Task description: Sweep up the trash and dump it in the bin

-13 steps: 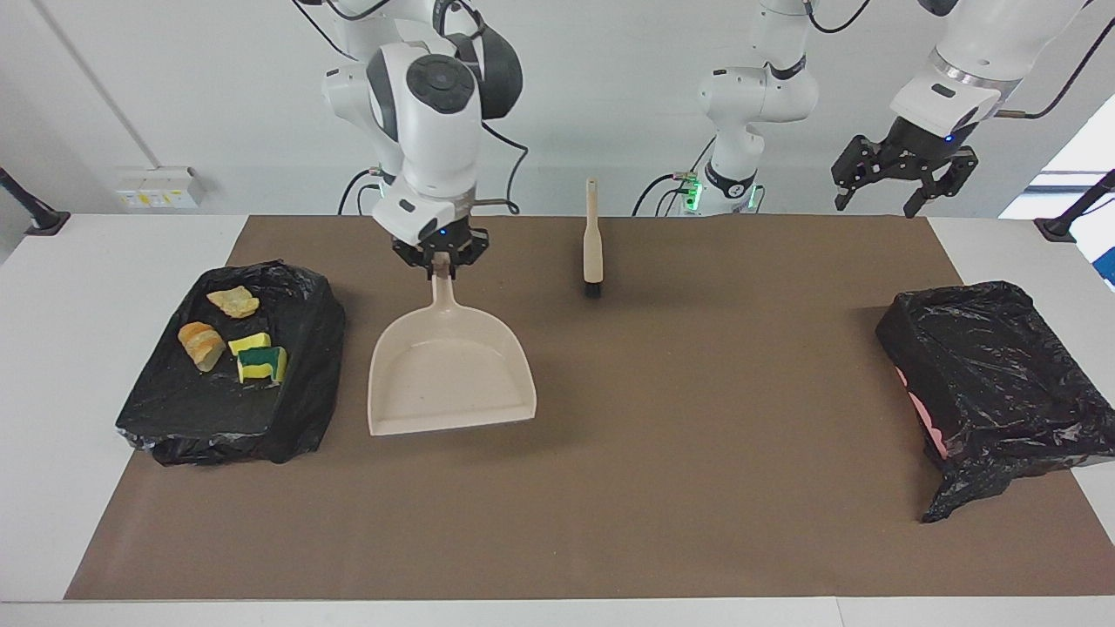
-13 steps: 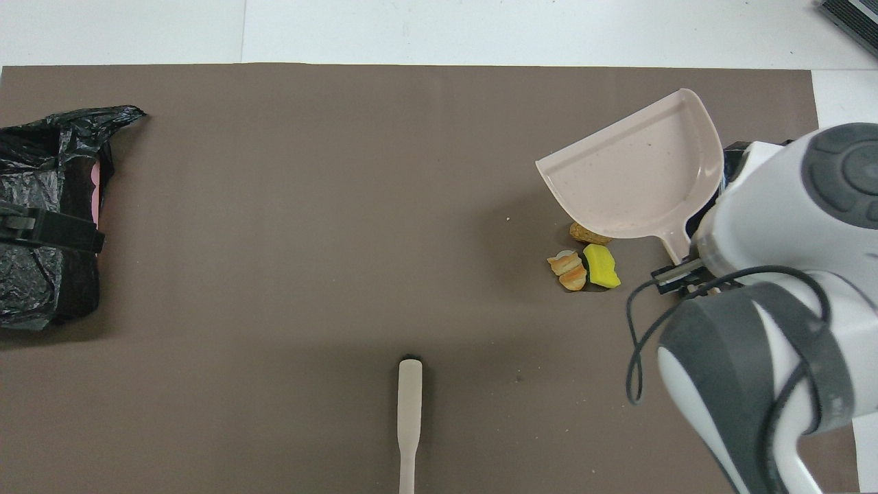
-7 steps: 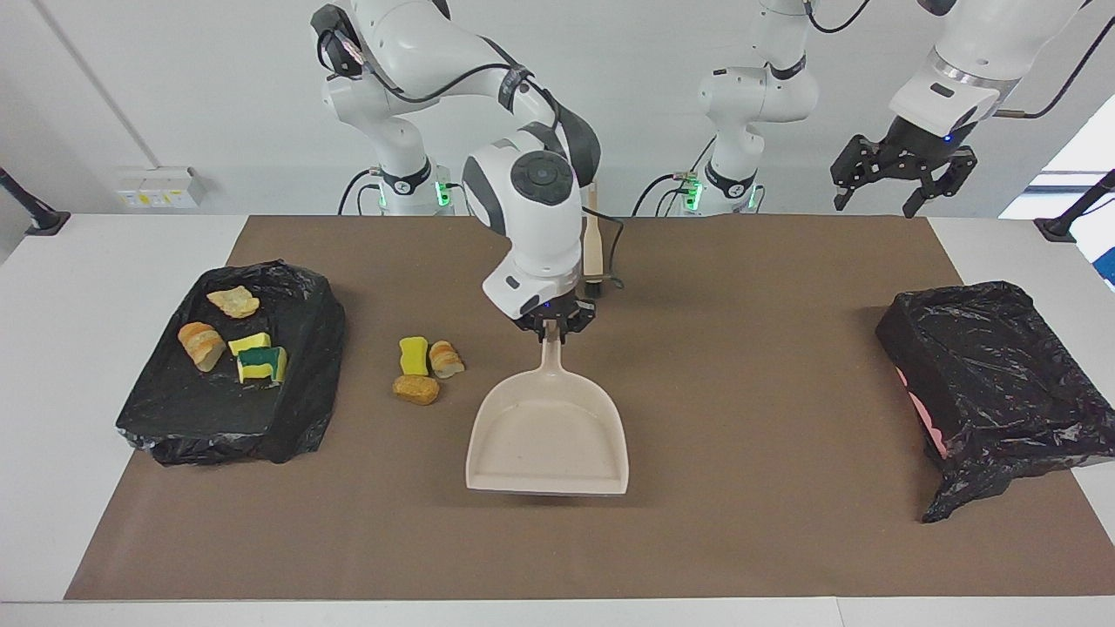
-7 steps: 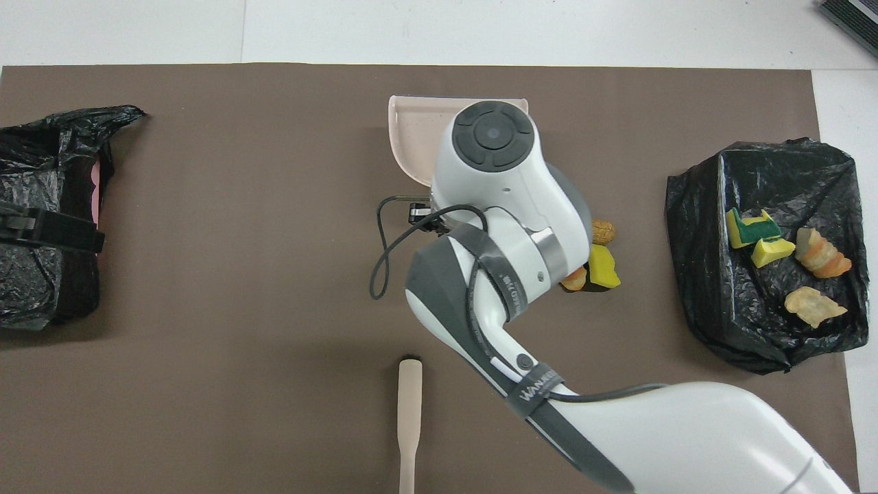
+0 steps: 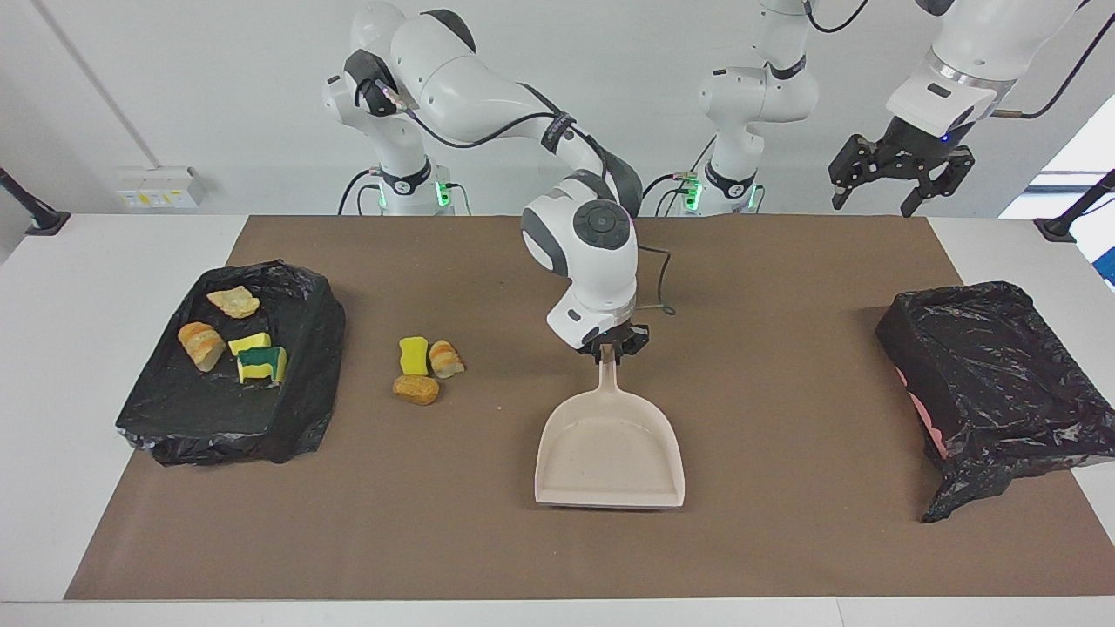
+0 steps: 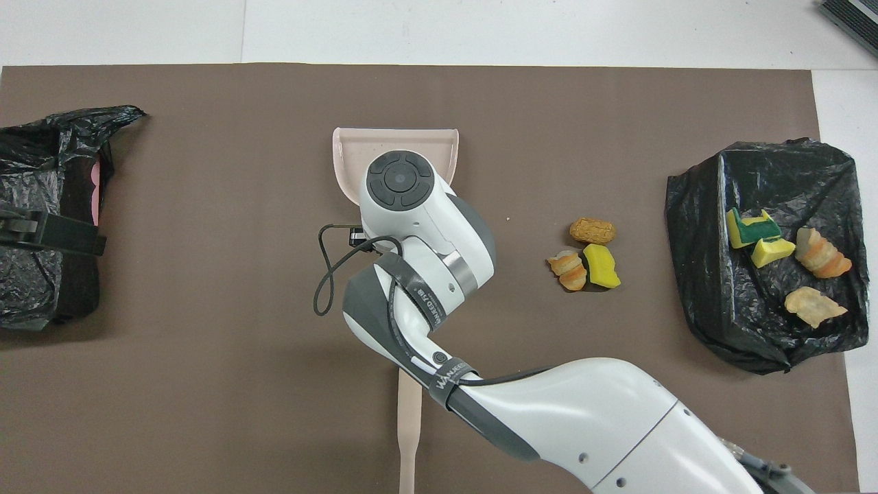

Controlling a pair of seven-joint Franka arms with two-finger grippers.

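Taking the middle of the brown mat (image 5: 766,366) in the facing view as the centre of a clock face, the right gripper (image 5: 611,348) hangs just off centre, its fingers pinched tight on the handle of the beige dustpan (image 5: 610,457). The pan stretches from there toward six o'clock with its open mouth pointing away from the robots; whether it rests on the mat cannot be told. At about nine o'clock from the pan, three pieces of trash lie close together on the mat: a yellow sponge bit (image 5: 413,354), a striped bread-like lump (image 5: 445,358) beside it, and a tan lump (image 5: 415,389) just farther from the robots. Further out toward nine o'clock sits a bin lined with a black bag (image 5: 300,409), with four more pieces (image 5: 261,364) lying on it, one of them green-backed. At three o'clock a second black-bagged bin (image 5: 993,366) stands at the mat's edge. The left gripper (image 5: 902,178) waits high at about two o'clock, fingers spread and holding nothing. In the overhead view a brush handle (image 6: 409,439) shows at six o'clock, partly covered by the right arm.
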